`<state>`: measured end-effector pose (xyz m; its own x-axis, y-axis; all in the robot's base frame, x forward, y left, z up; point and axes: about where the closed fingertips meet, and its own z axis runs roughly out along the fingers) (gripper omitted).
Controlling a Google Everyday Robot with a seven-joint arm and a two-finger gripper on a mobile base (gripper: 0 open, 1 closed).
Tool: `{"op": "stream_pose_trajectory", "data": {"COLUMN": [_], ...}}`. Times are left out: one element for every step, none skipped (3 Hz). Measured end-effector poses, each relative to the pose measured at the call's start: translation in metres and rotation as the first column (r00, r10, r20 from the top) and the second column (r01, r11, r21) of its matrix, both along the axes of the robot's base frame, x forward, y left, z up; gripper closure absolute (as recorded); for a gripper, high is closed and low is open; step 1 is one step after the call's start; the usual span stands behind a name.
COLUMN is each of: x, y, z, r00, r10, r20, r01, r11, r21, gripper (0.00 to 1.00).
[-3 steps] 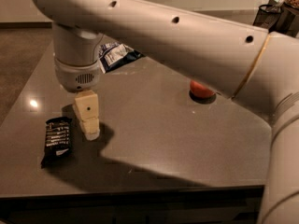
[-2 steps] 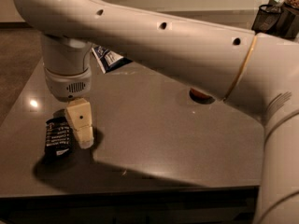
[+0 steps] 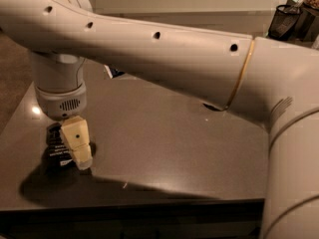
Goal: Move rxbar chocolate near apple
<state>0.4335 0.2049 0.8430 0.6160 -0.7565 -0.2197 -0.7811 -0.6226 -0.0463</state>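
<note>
The rxbar chocolate [image 3: 55,144] is a black wrapper with white lettering, lying flat near the front left of the dark table [image 3: 164,148]. My gripper [image 3: 76,151] hangs from the wrist straight down onto the bar's right side and covers part of it. The apple is hidden behind my arm, which spans the view from upper left to right.
A sliver of the blue-and-white snack bag [image 3: 112,72] shows at the back of the table under my arm. A black mesh container [image 3: 284,21] stands at the far right behind it. The table's front edge [image 3: 149,203] runs just below the gripper.
My gripper has moved left and down, from beside the rxbar chocolate to onto it. My arm has swung across the view and now hides the apple.
</note>
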Motion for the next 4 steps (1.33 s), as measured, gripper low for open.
{"op": "stream_pose_trajectory", "data": {"x": [0.0013,0.0044,0.0059,0.0086], "y": [0.0081,0.0122,0.0111,0.0043], "z": [-0.0075,-0.0109,-0.0113,-0.0061], "r00": [0.9999,0.9999,0.9999,0.9998], "r10": [0.007,0.007,0.012,0.011], "r20": [-0.009,-0.011,-0.012,-0.016], "r01": [-0.007,-0.007,-0.012,-0.012], "r11": [1.0,1.0,0.999,0.999], "r21": [-0.012,-0.02,-0.033,-0.044], "gripper": [0.02,0.16,0.33,0.57]}}
